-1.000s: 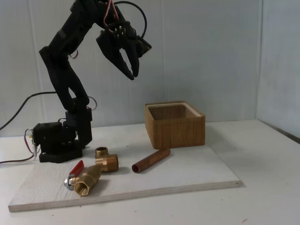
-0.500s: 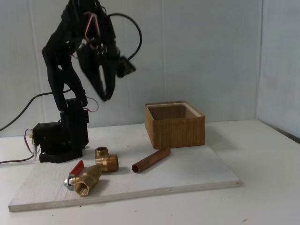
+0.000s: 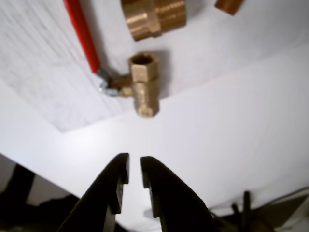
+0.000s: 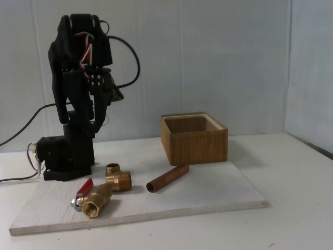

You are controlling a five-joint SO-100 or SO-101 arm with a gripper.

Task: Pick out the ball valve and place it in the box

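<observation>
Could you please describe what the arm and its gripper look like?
The arm is matte black plastic, blocky, on a black base. Red and white wires loop at its upper joints, and a thick black cable arcs out beside it. The gripper has two black, curved, tapering fingers.

My fixed cam sits low at the counter [image 4: 291, 172] front, facing the back wall, whole arm in frame. My wrist cam looks down past the end effector [image 3: 130, 179], close. Both catch the ball valve [image 3: 140, 87] [image 4: 93, 200] and elbow fitting [image 3: 153, 17] [image 4: 118, 177].
</observation>
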